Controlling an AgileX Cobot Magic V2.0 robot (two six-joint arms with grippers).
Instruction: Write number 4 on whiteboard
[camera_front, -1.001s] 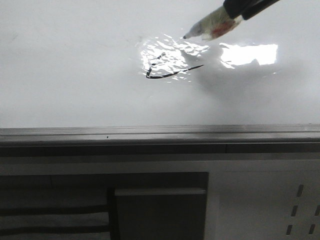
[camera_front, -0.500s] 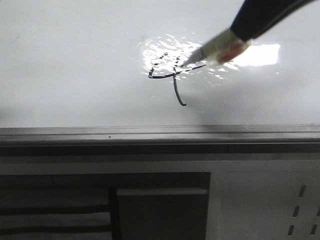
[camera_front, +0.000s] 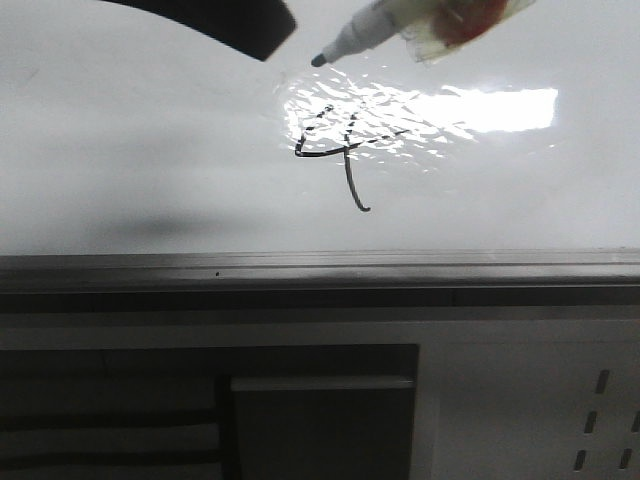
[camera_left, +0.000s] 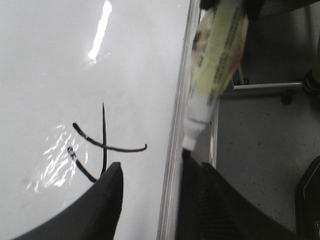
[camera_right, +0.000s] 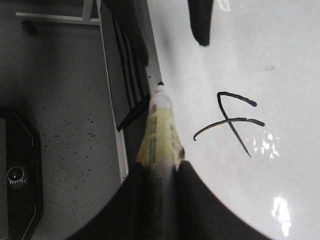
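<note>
**The 4 stands written on the board**

The number 4 (camera_front: 338, 150) sits mid-whiteboard (camera_front: 120, 150), in the glare. My right gripper (camera_right: 159, 167) is clamped on the marker (camera_front: 400, 25), tip lifted clear. My left gripper (camera_left: 150, 175) hovers near, fingers parted, holding nothing.

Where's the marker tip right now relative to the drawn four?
In the front view the grey tip of the white marker is lifted off the glossy whiteboard, above the thin black hand-drawn 4, held in the right end effector.
</note>
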